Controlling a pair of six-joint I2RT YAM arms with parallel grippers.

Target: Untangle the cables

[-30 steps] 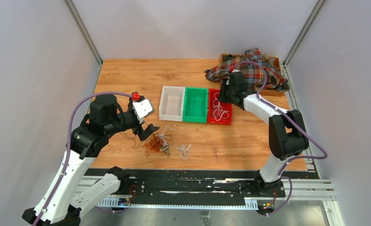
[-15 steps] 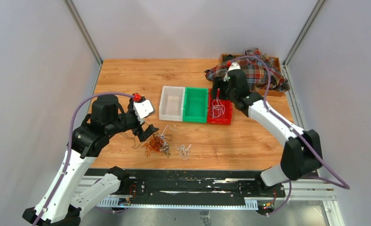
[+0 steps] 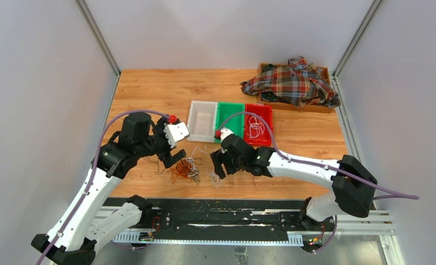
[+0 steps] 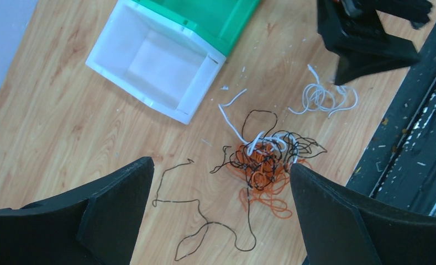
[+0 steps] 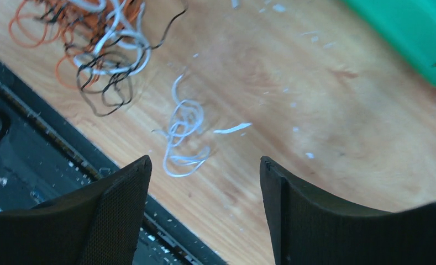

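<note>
While both sets of jaws gape empty, the cables [image 3: 185, 171] lie tangled between.

Right wrist view: the tangled heap of orange, black and white thin wires [image 5: 102, 47] is cut by the top edge, and the green plastic bin [image 5: 414, 33] shows one corner only. Top view: the plaid cloth [image 3: 293, 83] hides most of the wooden tray [image 3: 315, 107].
</note>
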